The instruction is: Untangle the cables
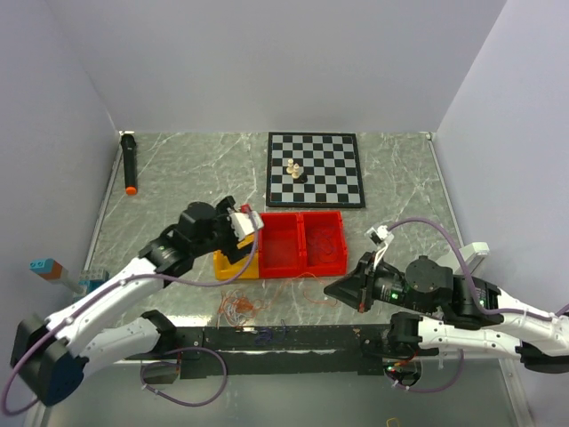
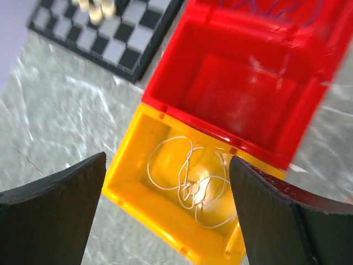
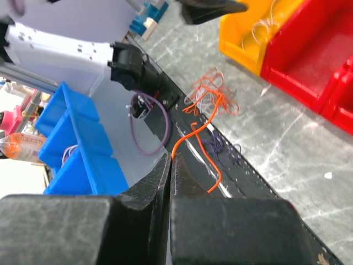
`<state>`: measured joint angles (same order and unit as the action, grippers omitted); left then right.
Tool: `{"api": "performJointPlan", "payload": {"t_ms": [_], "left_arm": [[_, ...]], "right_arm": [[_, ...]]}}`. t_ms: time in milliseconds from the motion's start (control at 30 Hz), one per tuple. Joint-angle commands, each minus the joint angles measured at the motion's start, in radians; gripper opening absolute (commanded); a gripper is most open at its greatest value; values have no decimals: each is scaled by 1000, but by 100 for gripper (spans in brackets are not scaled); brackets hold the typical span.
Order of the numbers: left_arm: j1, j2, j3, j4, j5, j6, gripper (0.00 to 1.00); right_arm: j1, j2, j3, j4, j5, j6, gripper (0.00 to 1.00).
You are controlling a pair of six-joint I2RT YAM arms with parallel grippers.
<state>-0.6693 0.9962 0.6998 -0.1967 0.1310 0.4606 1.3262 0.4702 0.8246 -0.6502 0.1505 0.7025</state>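
The right claw point(image 3: 169, 158) pinches shut on the orange cable point(image 3: 199, 139) — it runs from the tips toward the tangle point(image 3: 212, 95) — the left claw point(image 2: 166, 165) gapes wide above the white cable point(image 2: 190, 179).

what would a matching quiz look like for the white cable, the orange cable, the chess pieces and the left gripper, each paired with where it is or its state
Things:
1. white cable
2. orange cable
3. chess pieces
4. left gripper

Place or state:
a. standing on the chessboard
b. open above the yellow bin
c. lying in loose loops inside the yellow bin
d. pinched in the shut right gripper

Pairs: 1-c, 2-d, 3-a, 4-b
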Motion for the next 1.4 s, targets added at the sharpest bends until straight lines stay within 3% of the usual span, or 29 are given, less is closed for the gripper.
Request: {"api": "performJointPlan", "payload": {"t_ms": [0,167,500,600,733,867,1233,1300,1367], "left_arm": [[25,-128,69,-206,264,103,97],[24,-241,34,-420,567,227,97],[19,-128,147,-415,873,82,97],[11,-79,179,-536,950,163,97],[13,-80,184,-720,932,346,98],[11,-82,178,-820,889,460,88],[13,-96,95,-488,955,129,74],[13,-91,90,-474,960,115,64],[11,-94,87,-469,949,118,40]], "right_arm": [[5,83,109,31,24,-64,0],[7,143,195,21,41,-106,0],[4,321,341,101,-38,-190,0],[4,355,381,109,-43,-218,0],[5,357,413,92,-28,-244,0],[4,363,455,54,-16,-268,0],[5,378,493,72,-26,-290,0],[4,372,495,70,-13,-296,0],[4,360,493,78,-5,-302,0]]}}
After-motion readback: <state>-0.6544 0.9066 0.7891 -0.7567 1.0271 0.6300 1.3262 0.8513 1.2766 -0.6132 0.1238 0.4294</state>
